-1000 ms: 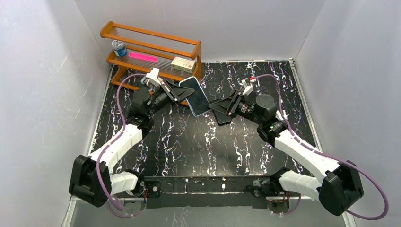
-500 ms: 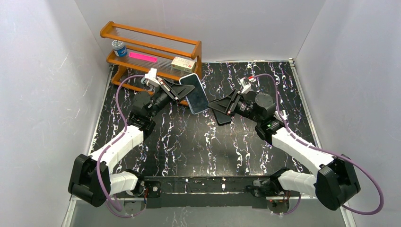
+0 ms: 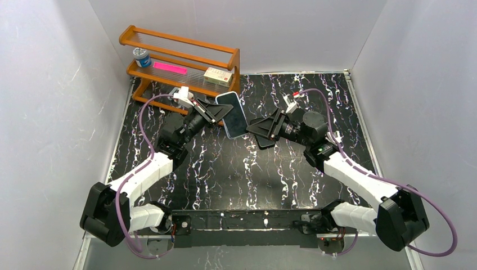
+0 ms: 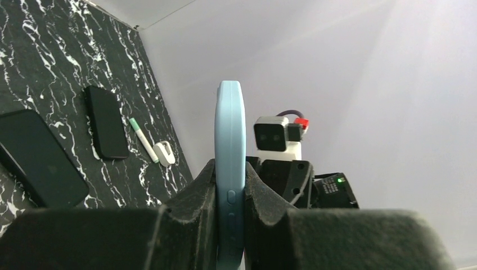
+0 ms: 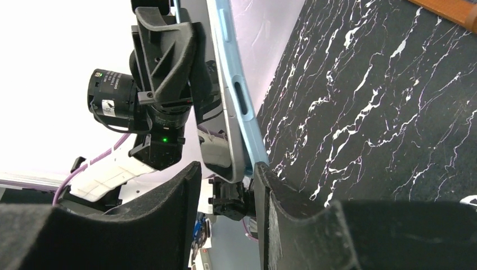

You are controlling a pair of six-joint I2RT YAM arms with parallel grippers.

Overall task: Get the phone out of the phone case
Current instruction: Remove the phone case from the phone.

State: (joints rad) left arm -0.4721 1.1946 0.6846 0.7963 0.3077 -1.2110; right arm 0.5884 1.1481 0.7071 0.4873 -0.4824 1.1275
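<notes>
The phone (image 3: 232,116) sits in its light-blue phone case (image 4: 230,129) and is held up off the table, tilted. My left gripper (image 3: 215,111) is shut on the cased phone across its faces; in the left wrist view (image 4: 229,164) the case stands edge-on between the pads. My right gripper (image 3: 255,128) is at the phone's lower right corner. In the right wrist view its jaws (image 5: 226,167) stand apart. The phone's grey edge (image 5: 224,115) and the case (image 5: 247,121) end just at the tips, and the right-hand pad (image 5: 264,188) lies against the case.
A wooden rack (image 3: 180,59) at the back left holds a jar (image 3: 142,57), a pink strip (image 3: 169,67) and a small box (image 3: 218,75). In the left wrist view two black phones (image 4: 107,121) (image 4: 39,160), a pen (image 4: 143,140) and a small white item (image 4: 164,153) lie on the marble table.
My left arm has shifted slightly right and lower with the cased phone still clamped. My right gripper has stayed at the phone's lower corner with its jaws apart.
</notes>
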